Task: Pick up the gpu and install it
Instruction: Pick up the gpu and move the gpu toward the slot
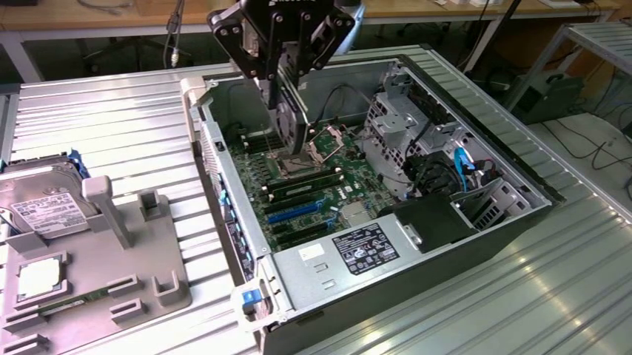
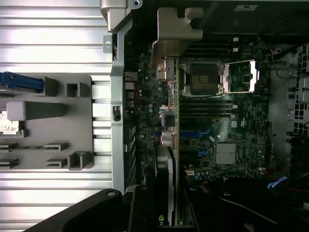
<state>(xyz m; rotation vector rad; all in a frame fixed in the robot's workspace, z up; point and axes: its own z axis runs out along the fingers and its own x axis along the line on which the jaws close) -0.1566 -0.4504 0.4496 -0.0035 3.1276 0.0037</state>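
The gpu (image 1: 287,111) is a thin dark card hanging on edge above the open computer case (image 1: 513,222), its metal bracket toward the case's rear wall. My gripper (image 1: 283,68) is shut on the card's upper edge. In the wrist view the gpu (image 2: 170,145) appears edge-on, its silver bracket (image 2: 176,34) pointing away from my gripper (image 2: 164,212). The card hovers over the green motherboard (image 1: 314,194), above the area between the CPU socket (image 1: 296,164) and the rear wall. The blue expansion slots (image 1: 296,214) lie lower on the board, apart from the card.
A grey fixture tray (image 1: 148,288) sits at the exterior view's left, holding a hard drive (image 1: 40,203), a processor chip (image 1: 40,277) and a memory stick (image 1: 74,301). Inside the case are a drive cage (image 1: 395,122), cables (image 1: 464,166) and the power supply (image 1: 365,250).
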